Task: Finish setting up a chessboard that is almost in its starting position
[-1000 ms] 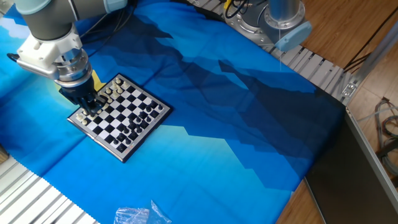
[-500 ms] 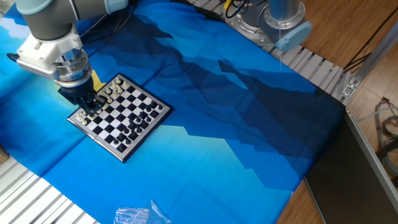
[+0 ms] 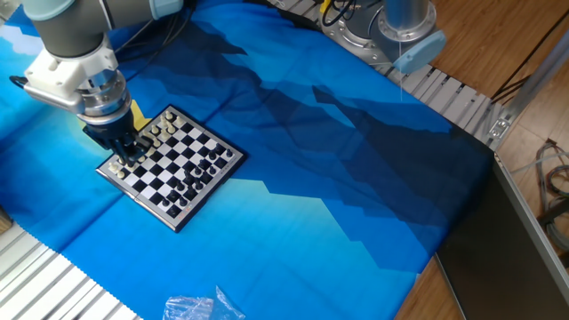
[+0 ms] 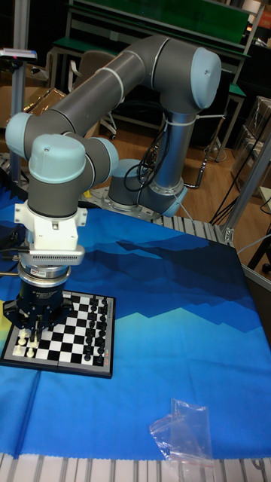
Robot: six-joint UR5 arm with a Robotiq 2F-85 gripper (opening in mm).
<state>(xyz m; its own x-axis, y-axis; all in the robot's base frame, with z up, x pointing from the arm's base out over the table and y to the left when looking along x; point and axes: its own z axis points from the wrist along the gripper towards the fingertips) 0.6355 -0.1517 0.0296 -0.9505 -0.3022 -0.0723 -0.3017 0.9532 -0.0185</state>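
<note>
The chessboard [image 3: 175, 153] lies on the blue cloth at the left; in the tall fixed view the chessboard [image 4: 69, 333] sits at the lower left. Cream pieces [image 3: 158, 133] line its left side and black pieces [image 3: 204, 171] its right side. My gripper [image 3: 127, 153] reaches straight down onto the board's near-left corner among the cream pieces. In the tall fixed view the gripper [image 4: 33, 328] stands just above the cream pieces [image 4: 25, 346], with the black pieces [image 4: 95, 331] to its right. The fingertips are hidden among the pieces, so their gap and any hold are unclear.
A clear plastic bag [image 3: 199, 308] lies near the cloth's front edge, also visible as the bag [image 4: 185, 431]. The blue cloth [image 3: 338, 187] covers the table. The robot base [image 3: 404, 31] stands at the back right, and a ribbed metal edge [image 3: 53, 284] runs along the front left.
</note>
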